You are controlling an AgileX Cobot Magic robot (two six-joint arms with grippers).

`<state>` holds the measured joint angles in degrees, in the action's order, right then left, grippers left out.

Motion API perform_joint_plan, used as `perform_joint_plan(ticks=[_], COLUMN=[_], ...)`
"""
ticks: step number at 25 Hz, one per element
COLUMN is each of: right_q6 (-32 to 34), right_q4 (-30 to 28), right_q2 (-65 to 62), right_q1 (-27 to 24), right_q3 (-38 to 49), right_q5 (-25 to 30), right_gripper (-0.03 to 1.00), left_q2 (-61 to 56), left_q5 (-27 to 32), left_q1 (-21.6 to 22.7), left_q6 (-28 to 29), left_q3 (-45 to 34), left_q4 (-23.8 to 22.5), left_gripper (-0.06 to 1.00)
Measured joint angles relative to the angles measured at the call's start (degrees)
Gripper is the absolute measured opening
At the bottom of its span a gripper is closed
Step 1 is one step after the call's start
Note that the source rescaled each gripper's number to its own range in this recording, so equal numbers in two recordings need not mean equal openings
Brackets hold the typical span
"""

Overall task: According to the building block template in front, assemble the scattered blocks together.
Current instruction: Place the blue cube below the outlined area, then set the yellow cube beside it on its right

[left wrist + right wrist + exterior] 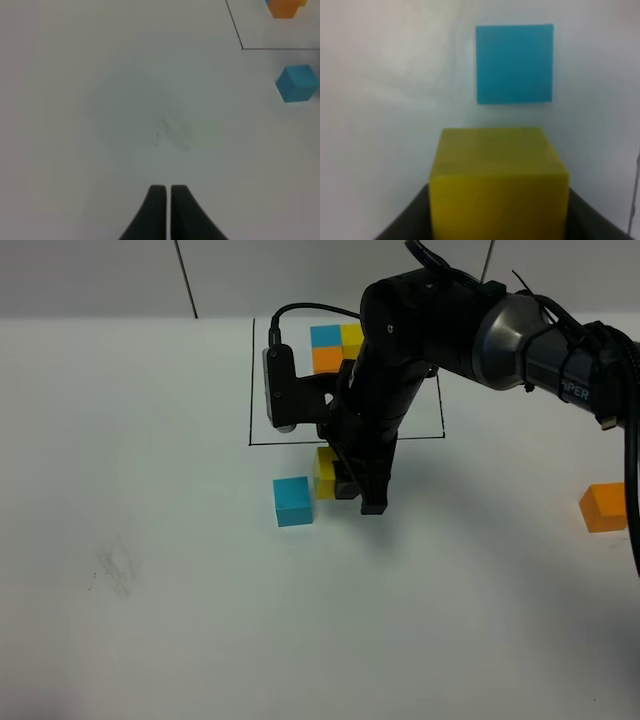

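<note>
Covering most of the view is a big white table [150, 620]. The black right arm [470, 320] comes next in size. It leans in across the black rectangle [251, 390] that is drawn on the table, and its end pokes out over the rectangle's near line.

Inside the rectangle, up at its far line, sits the building block template [330, 348]. It has a blue cube and a yellow cube side by side, and an orange cube tucked against the blue one on the near side. All three touch.

The right gripper [499, 189] is just outside the rectangle's near line. Its two dark fingers are clamped on the yellow cube [325, 472], one on each side. I cannot tell if that cube touches the table.

The left gripper [165, 192] hangs over bare table, well apart from the rectangle's near left corner. Its two fingers are pressed together with nothing between them.

The sky-blue cube [293, 501] lies on the table just outside the rectangle's near line, close to the left corner. The orange cube [604, 507] lies well apart from the rectangle, far out past its right side.
</note>
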<state>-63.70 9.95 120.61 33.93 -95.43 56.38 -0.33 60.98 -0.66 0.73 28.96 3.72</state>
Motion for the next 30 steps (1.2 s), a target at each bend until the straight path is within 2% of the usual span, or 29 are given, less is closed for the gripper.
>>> perform_joint_plan(ticks=[30], right_q6=[0.7], right_q4=[-1.4], right_q2=[4.1], right_q1=[0.0], right_q3=[-1.1], right_q5=[-3.2], right_gripper=[0.53], left_q2=[0.0], left_q5=[0.0], left_q1=[0.0], left_q6=[0.1], left_q3=[0.0], left_q4=[0.0], left_gripper=[0.0])
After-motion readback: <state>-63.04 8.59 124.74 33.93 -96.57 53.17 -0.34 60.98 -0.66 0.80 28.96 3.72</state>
